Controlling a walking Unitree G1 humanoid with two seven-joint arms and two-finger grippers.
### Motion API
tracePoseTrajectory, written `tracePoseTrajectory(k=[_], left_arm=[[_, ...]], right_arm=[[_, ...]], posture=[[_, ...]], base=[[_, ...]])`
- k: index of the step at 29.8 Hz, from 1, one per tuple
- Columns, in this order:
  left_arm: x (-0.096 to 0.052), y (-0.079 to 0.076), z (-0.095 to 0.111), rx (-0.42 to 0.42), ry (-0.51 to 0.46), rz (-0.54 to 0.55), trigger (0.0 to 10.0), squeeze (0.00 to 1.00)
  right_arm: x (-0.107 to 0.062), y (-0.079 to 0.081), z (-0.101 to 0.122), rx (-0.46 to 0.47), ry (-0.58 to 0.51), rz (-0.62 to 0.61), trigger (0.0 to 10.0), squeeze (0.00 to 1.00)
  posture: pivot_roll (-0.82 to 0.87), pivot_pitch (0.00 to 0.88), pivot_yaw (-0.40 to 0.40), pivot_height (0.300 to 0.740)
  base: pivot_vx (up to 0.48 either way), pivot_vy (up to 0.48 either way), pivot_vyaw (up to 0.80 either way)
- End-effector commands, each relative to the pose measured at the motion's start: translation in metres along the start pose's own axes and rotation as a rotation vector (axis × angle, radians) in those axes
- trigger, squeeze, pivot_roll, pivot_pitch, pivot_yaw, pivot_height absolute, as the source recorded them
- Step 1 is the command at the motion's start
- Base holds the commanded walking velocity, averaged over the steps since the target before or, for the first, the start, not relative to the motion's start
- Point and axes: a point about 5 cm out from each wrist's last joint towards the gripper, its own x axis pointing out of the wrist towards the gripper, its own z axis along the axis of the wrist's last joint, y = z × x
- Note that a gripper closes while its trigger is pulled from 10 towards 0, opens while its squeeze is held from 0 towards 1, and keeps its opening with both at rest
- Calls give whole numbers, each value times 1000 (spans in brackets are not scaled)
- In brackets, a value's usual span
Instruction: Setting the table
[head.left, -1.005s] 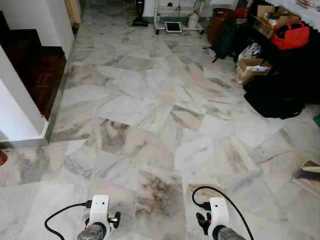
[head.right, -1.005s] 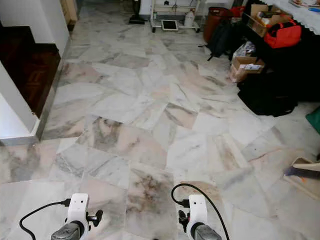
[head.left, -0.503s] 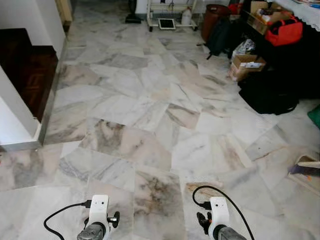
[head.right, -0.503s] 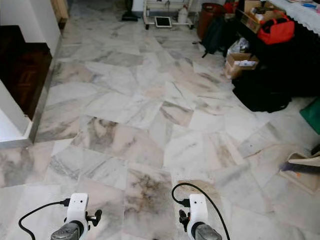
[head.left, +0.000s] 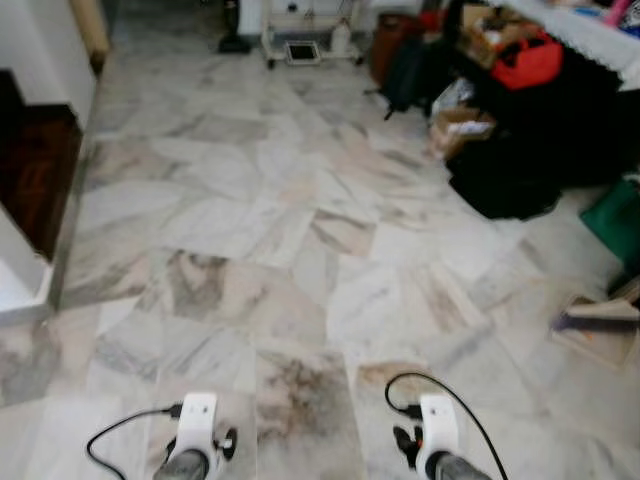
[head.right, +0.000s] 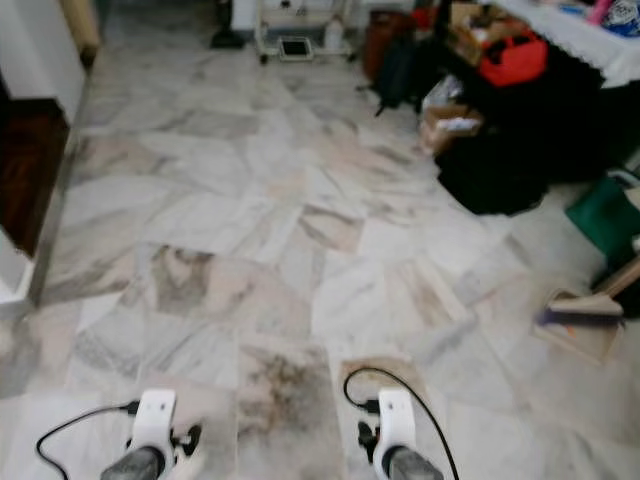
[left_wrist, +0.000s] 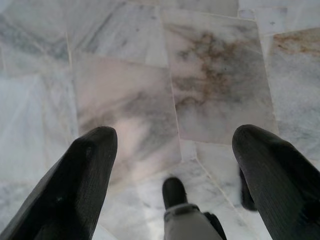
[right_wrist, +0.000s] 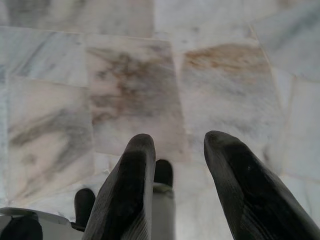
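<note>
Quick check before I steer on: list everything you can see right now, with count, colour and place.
Floor: one, white and grey marble with pink patches, across the whole scene.
Red bag: one, red, upper right on the dark stack.
Cardboard box: one, brown, on the floor below the red bag.
Black bag: one, black, on the floor at right.
Backpack: one, dark, far right of centre.
White cart: one, white, at the far end.
Green thing: one, green, right edge; blurred.
Left gripper: one, black fingers apart, above the floor.
Right gripper: one, black fingers apart, above the floor.
</note>
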Motion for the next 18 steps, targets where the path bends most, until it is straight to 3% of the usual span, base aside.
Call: tracePoseTrajectory(k=[1, 18], left_arm=[[0, -10, -3, 8, 15, -24, 10000, 0], [0, -10, -1, -17, 6, -23, 10000, 0]], right_arm=[[-2, -8, -3, 2, 13, -23, 10000, 0], [-2, -10, -3, 6, 11, -31, 10000, 0]], posture=[[98, 112, -80, 740], [95, 111, -83, 740]], base=[[0, -480, -656], [0, 0, -658]])
